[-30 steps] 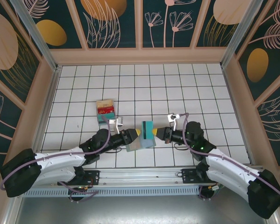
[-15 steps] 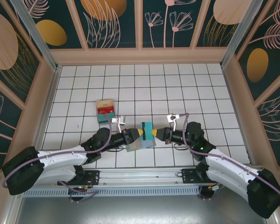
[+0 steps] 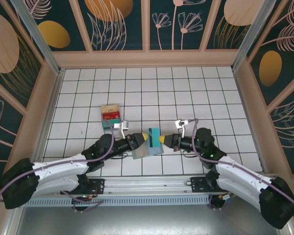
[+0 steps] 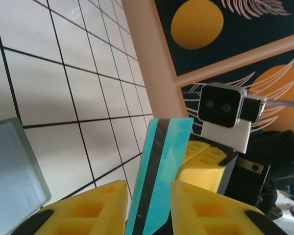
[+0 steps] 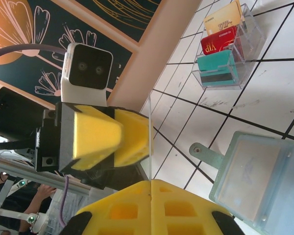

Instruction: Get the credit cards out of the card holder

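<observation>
A teal credit card [image 3: 154, 135] with a black stripe hangs above the table between both grippers. My right gripper [image 3: 162, 139] is shut on its right end; in the right wrist view the card [image 5: 149, 137] shows edge-on, rising from the closed pads [image 5: 151, 188]. My left gripper [image 3: 144, 136] is at the card's left end. In the left wrist view its yellow fingers [image 4: 88, 205] stand apart on either side of the card [image 4: 164, 161], with a thin gap on the right. The grey-green card holder [image 3: 148, 150] lies flat just below, its window pocket showing [image 4: 12, 166] [image 5: 257, 176].
A clear stand [image 3: 110, 116] with tan, red and teal cards [image 5: 225, 49] sits on the white tiled floor behind my left arm. Walls with peach trim [image 3: 147, 58] enclose the table on three sides. A metal rail [image 3: 147, 188] runs along the near edge.
The left gripper's fingers drew in toward the card and then backed off slightly to the left. The right gripper, the teal card and the card holder have stayed put.
</observation>
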Tool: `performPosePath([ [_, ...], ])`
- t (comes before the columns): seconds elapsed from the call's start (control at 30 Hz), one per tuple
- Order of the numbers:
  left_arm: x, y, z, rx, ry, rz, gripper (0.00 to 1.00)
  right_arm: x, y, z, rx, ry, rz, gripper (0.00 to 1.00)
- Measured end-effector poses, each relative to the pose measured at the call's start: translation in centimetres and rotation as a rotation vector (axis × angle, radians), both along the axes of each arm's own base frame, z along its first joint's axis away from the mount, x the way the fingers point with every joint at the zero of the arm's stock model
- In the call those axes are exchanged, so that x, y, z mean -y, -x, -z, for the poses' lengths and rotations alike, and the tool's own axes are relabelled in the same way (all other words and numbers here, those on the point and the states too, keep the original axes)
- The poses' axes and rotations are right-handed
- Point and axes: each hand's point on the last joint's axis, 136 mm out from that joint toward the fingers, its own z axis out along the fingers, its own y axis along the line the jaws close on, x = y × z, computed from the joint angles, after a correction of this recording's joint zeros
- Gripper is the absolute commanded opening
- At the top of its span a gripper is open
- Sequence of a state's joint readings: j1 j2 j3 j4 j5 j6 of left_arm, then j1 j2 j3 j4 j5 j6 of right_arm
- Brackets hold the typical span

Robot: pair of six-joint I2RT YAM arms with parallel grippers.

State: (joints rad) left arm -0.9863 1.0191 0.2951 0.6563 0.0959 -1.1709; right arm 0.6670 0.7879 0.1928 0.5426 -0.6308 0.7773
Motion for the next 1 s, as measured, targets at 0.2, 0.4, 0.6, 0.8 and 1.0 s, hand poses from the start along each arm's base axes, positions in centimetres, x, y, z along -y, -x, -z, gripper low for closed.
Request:
performPosePath([
  [0.2,0.0,0.0,0.3,-0.006,-0.008,0.001,0.30,-0.1,0.2,-0.1,-0.012,-0.010,-0.009,0.00],
  [0.4,0.6,0.3,1.3,-0.025,-0.026,0.031,0.29,-0.2,0.3,-0.2,-0.016,-0.017,-0.023,0.00],
  [0.6,1.1,0.7,0.5,-0.009,0.010,0.066,0.18,-0.2,0.3,-0.3,-0.011,-0.021,-0.023,0.00],
  [0.8,1.2,0.8,-0.3,0.009,0.040,0.085,0.03,-0.2,0.1,-0.1,-0.014,-0.020,-0.017,0.00],
  [1.0,1.2,1.1,-0.6,0.019,0.051,0.096,0.00,-0.1,0.1,0.0,-0.019,-0.017,-0.016,0.17],
])
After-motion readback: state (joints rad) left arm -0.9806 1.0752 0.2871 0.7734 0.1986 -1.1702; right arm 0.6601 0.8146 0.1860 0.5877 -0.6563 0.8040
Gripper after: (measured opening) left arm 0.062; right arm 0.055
